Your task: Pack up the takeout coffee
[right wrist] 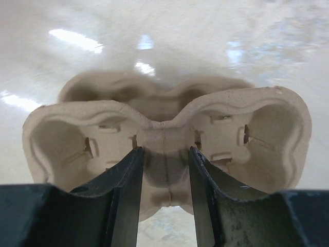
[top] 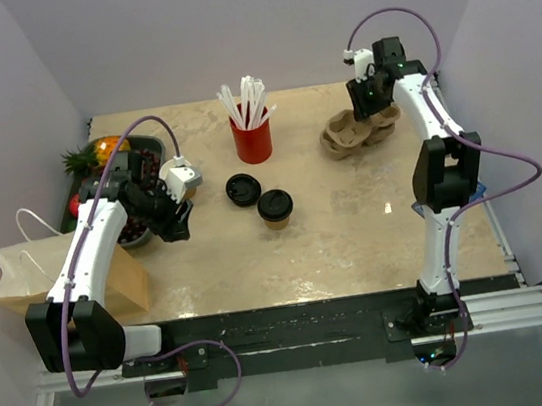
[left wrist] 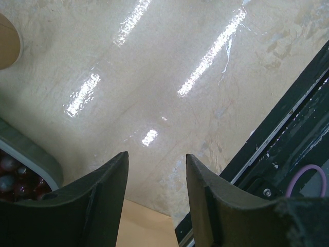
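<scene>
Okay, right gripper [right wrist: 164, 152] clamps the pulp cup carrier [right wrist: 257, 134] by its middle rib, far right; left gripper [left wrist: 157, 156] gapes empty. Mid-table stands the takeout coffee [top: 274, 205], well apart. Risk: thin rib could slip or tear, dropping the carrier.

High over table [top: 357, 241] (wrist views close)

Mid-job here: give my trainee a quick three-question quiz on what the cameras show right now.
1. True or false: the small tan paper cup with the round black lid already sits in the brown paper bag.
2. What does the right end effector straddle? A) red straw cup B) beige moulded-pulp cup carrier C) loose flat black lid
3. Is anything between the fingers of the left end effector?
Key: 1 false; 2 B; 3 no.
</scene>
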